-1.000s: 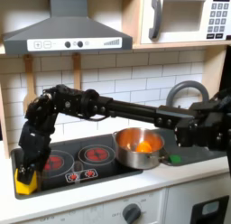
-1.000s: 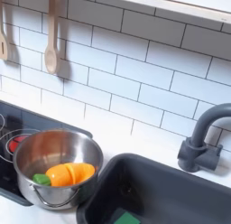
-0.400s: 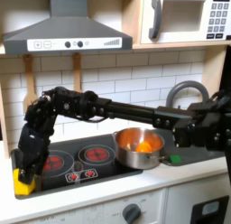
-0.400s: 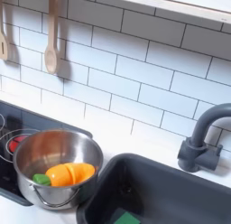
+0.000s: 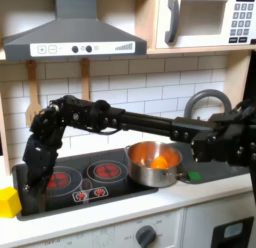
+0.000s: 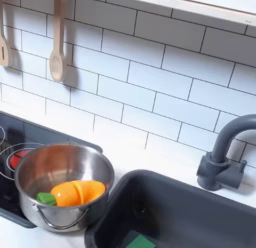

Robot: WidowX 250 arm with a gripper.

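Observation:
In the first exterior view my gripper point(image 5: 32, 185) hangs at the end of the black arm over the left edge of the black stovetop point(image 5: 95, 190). Its fingers look open, with nothing between them. A yellow block point(image 5: 8, 203) lies on the white counter just left of the gripper, apart from it. A steel pot point(image 5: 153, 164) sits at the stove's right end with an orange item point(image 5: 158, 162) inside. The second exterior view shows the pot point(image 6: 30, 172) close up, holding the orange item point(image 6: 78, 192) and a small green piece point(image 6: 44, 198).
A dark sink point(image 6: 190, 197) with a grey faucet point(image 6: 224, 152) lies right of the pot, with a green sponge point(image 6: 141, 241) in it. Wooden spoons point(image 6: 57, 42) hang on the tiled wall. A range hood point(image 5: 75, 34) and microwave point(image 5: 205, 17) sit overhead.
The yellow block has left the gripper and now lies further left on the counter. The gripper is still above the stove edge. Pot and contents have not moved.

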